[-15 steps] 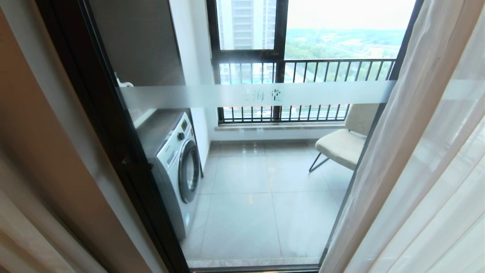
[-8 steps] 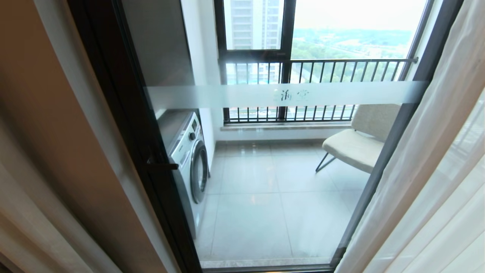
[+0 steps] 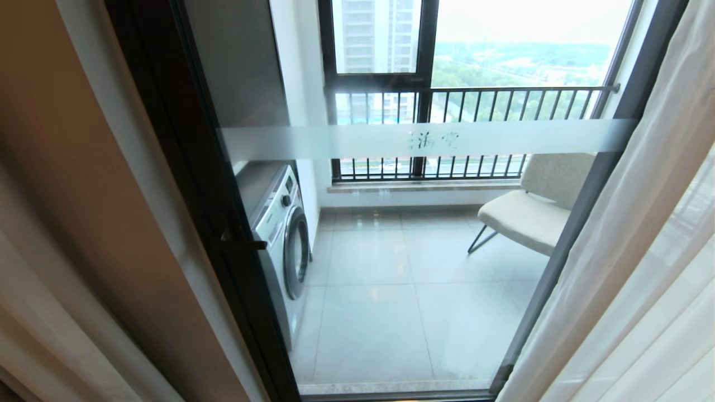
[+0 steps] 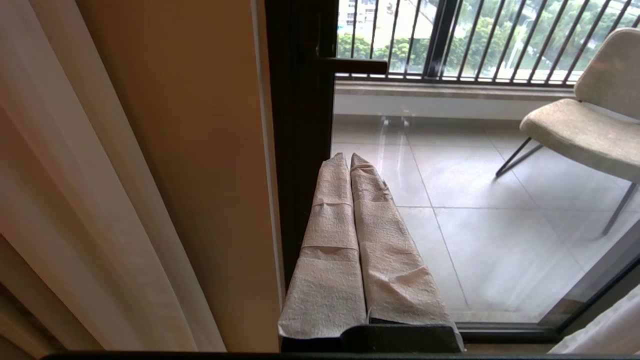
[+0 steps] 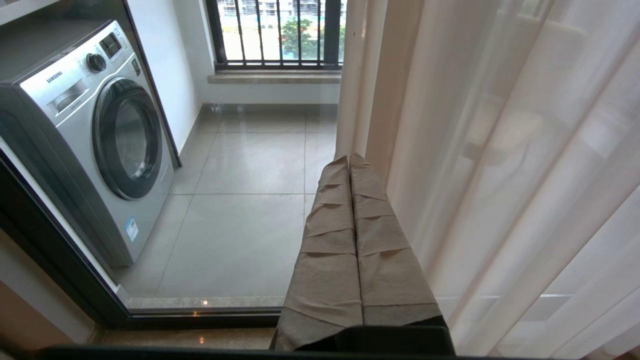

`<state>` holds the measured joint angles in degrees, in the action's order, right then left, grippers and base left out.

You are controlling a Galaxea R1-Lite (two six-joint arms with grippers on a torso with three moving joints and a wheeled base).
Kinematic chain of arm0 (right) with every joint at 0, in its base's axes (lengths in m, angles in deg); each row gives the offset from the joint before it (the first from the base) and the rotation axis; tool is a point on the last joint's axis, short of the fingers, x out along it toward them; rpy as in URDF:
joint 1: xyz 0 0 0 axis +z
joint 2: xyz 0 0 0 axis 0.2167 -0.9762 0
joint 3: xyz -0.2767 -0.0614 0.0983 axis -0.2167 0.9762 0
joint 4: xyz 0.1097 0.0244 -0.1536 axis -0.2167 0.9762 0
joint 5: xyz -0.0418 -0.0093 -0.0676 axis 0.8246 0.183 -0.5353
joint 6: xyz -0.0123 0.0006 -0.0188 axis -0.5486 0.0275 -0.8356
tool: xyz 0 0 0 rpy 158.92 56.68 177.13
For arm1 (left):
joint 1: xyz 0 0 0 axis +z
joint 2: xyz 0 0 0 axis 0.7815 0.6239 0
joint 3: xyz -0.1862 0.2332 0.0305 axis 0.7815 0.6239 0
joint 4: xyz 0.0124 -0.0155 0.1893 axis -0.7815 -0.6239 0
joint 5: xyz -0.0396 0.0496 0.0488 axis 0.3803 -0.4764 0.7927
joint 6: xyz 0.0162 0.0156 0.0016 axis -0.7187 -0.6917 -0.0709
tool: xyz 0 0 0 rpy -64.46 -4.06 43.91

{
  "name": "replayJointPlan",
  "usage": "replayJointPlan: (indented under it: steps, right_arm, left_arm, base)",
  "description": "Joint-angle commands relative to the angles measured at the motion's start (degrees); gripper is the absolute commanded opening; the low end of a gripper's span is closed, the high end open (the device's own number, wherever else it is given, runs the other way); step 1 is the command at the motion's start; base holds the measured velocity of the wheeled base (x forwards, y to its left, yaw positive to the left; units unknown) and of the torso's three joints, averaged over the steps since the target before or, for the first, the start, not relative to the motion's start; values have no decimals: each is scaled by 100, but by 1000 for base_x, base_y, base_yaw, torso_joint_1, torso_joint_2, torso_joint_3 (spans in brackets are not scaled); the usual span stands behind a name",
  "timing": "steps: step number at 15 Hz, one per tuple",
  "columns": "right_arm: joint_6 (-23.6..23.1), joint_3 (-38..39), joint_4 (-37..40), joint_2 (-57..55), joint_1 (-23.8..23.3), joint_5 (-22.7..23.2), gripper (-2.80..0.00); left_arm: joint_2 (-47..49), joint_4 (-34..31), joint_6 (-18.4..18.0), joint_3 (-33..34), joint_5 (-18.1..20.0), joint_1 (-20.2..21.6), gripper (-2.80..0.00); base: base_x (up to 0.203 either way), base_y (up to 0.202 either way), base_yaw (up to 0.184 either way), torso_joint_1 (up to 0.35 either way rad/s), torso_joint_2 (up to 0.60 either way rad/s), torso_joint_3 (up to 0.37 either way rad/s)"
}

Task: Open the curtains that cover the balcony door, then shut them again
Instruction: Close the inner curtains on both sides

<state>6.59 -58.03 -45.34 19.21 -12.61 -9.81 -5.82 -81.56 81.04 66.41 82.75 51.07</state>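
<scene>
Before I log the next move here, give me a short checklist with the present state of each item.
1. Curtains drawn aside, balcony door glass uncovered: ok.
2. Left gripper shut and holding nothing: ok.
3. Right gripper shut and holding nothing: ok.
4. Right gripper close beside the sheer curtain for closing it: not yet.
5. Either gripper touching fabric: cannot tell.
6. Door handle untouched: ok.
</scene>
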Motion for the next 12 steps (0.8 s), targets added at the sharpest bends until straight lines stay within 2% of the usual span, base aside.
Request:
replayJointPlan:
  steps: [1, 6, 8, 12]
  right_arm:
    - [-5, 0, -4, -7, 1, 2, -280]
    - [-5, 0, -4, -7, 1, 2, -280]
    - [-2, 0, -4, -7, -8, 2, -280]
    - [3, 0, -4, -7, 1, 2, -280]
  left_arm:
    - [-2, 4, 2, 1, -4, -2, -280]
    - [-2, 18, -55, -55, -32, -2, -280]
    - [189, -34, -59, -453, -95, -2, -280]
    - [923, -29, -51, -1323, -664, -17, -280]
  base:
    - [0, 0, 0, 0, 0, 0]
    - [0, 0, 0, 0, 0, 0]
    - [0, 0, 0, 0, 0, 0]
    - [0, 0, 0, 0, 0, 0]
